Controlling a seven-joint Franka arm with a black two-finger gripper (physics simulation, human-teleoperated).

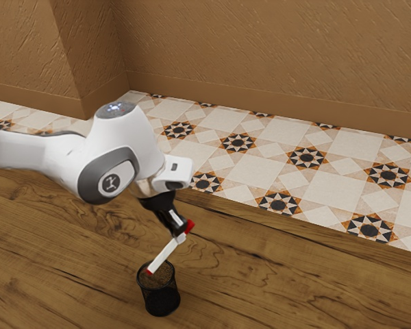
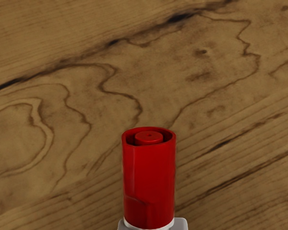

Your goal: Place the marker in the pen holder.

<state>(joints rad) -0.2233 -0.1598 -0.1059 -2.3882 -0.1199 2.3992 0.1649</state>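
My gripper (image 1: 181, 238) is shut on the marker (image 1: 165, 256) close to its red cap, in the exterior view. The white barrel slants down from the hand toward the exterior view's left. Its lower red end overlaps the mouth of the black mesh pen holder (image 1: 162, 299); whether that end is inside or just above the rim, I cannot tell. The holder stands upright below the hand. In the wrist view, the marker's red cap (image 2: 150, 184) points away from the holder side, with a bit of white under it.
The wooden table (image 1: 281, 281) surrounds the holder. Beyond its far edge lies a patterned tile floor (image 1: 260, 171), with brown walls (image 1: 274, 55) behind. The arm comes in from the exterior view's left.
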